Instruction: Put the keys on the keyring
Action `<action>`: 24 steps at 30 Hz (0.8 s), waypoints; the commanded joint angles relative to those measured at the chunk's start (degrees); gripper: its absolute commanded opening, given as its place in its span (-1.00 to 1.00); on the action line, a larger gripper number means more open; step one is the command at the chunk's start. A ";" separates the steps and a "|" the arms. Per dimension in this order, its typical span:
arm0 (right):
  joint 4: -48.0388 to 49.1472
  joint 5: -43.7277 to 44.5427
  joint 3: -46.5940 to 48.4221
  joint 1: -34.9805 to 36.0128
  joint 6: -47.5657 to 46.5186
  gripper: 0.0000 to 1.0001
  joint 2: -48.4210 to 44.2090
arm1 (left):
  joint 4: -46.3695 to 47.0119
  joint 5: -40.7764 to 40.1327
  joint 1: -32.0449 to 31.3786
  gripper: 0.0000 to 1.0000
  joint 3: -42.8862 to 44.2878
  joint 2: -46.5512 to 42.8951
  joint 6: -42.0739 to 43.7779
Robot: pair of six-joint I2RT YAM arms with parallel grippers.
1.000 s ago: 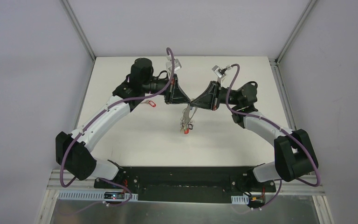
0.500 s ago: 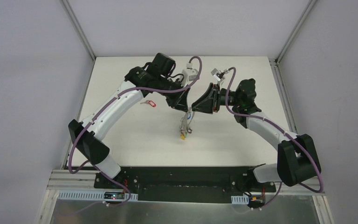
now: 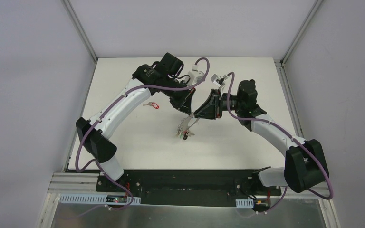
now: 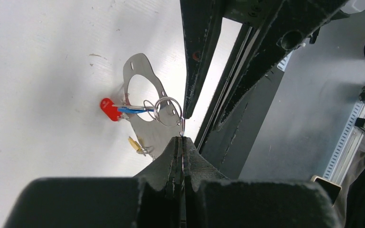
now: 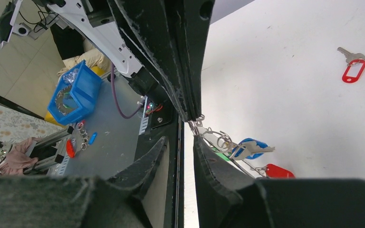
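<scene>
The keyring [image 3: 188,120] is a thin wire held above the table, with keys on blue [image 5: 249,147], red [image 5: 278,171] and green [image 5: 218,155] tags hanging from it. My left gripper [image 4: 182,138] is shut on the wire; red [image 4: 109,109], blue [image 4: 130,110] and yellow [image 4: 134,142] tags hang beyond it. My right gripper [image 5: 180,138] has its jaws apart, and the wire lies at the tip of its right finger. The two grippers [image 3: 186,102] [image 3: 204,112] meet tip to tip. A loose key with a red tag [image 3: 153,105] lies on the table to the left.
The white table [image 3: 138,142] is walled at the back and both sides. The arms' black base bar [image 3: 185,183] runs along the near edge. The loose red-tagged key also shows in the right wrist view [image 5: 352,70].
My left arm has swung its elbow inward and turned its wrist. Both grippers and the hanging keys have come down a little.
</scene>
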 commanded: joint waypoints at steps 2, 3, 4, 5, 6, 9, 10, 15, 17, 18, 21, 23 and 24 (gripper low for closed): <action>-4.20 -1.37 3.89 0.93 -5.26 -0.46 -1.66 | 0.97 2.76 -0.33 -1.00 1.84 -0.05 -2.19; -4.63 -1.37 3.97 1.05 -5.26 -0.46 -1.46 | 1.18 3.25 -0.33 -1.00 1.66 -0.03 -2.37; -5.06 -1.37 4.01 1.23 -5.26 -0.46 -1.36 | 1.26 3.73 -0.33 -1.00 1.50 -0.03 -2.43; -5.51 -1.37 4.08 1.24 -5.26 -0.46 -1.22 | 1.33 4.01 -0.33 -1.00 1.51 -0.03 -2.43; -6.47 -1.37 4.22 1.25 -5.26 -0.46 -1.18 | 1.34 4.31 -0.33 -1.00 1.41 -0.03 -2.46; -9.57 -0.27 4.90 1.31 -8.00 -0.46 -1.15 | 1.57 4.86 -0.33 -1.00 1.11 -0.19 -2.43; -11.16 0.60 5.20 1.34 -11.61 -0.46 -1.14 | 1.65 4.87 -0.33 -1.00 1.02 -0.28 -2.30; -16.11 1.87 6.36 1.22 -16.23 -0.47 -1.40 | 1.72 4.84 -0.33 -1.00 0.10 -0.88 -1.73; -16.56 1.85 6.39 1.03 -16.63 -0.47 -1.47 | 1.86 4.77 -0.33 -1.00 -0.36 -1.14 -1.51; -16.68 1.65 6.39 0.88 -16.70 -0.48 -1.53 | 1.86 4.75 -0.33 -1.00 -0.47 -1.28 -1.36; -17.46 1.25 6.60 0.30 -17.51 -0.48 -1.98 | 1.87 4.71 -0.33 -1.00 -0.90 -1.52 -0.99; -18.55 1.18 6.89 -0.07 -18.47 -0.48 -2.22 | 1.78 4.66 -0.32 -1.00 -1.14 -1.69 -0.77; -19.09 1.09 6.98 -0.13 -18.92 -0.48 -2.42 | 1.89 4.71 -0.33 -1.00 -1.19 -1.76 -0.74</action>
